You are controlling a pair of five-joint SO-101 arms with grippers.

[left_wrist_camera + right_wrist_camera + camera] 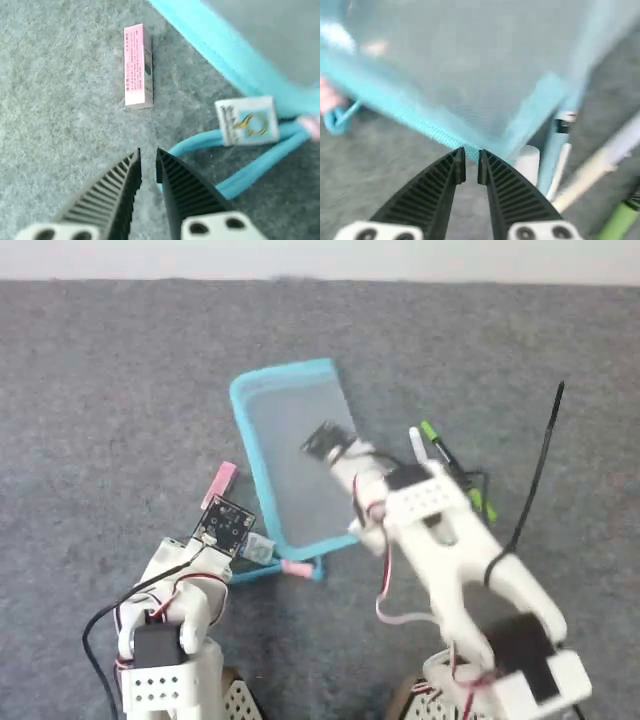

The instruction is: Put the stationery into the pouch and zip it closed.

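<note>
The pouch (300, 455) is clear mesh with a cyan border and lies flat mid-table. A pink eraser (220, 483) rests just off its left edge. A white pen (417, 445) and a green pen (450, 465) lie to the pouch's right. My left gripper (148, 157) is shut and empty, hovering over carpet between the eraser (137, 65) and the pouch's cyan loop strap (240, 165). My right gripper (468, 160) is shut, its tips at the pouch's cyan zipper edge (420, 125), with the white pen (555, 150) beside it.
A white tag (247, 120) hangs on the strap beside a pink zipper pull (297, 567). A black cable tie (540, 465) sticks up from the right arm. Grey carpet (100, 390) covers the table, with open room left of and beyond the pouch.
</note>
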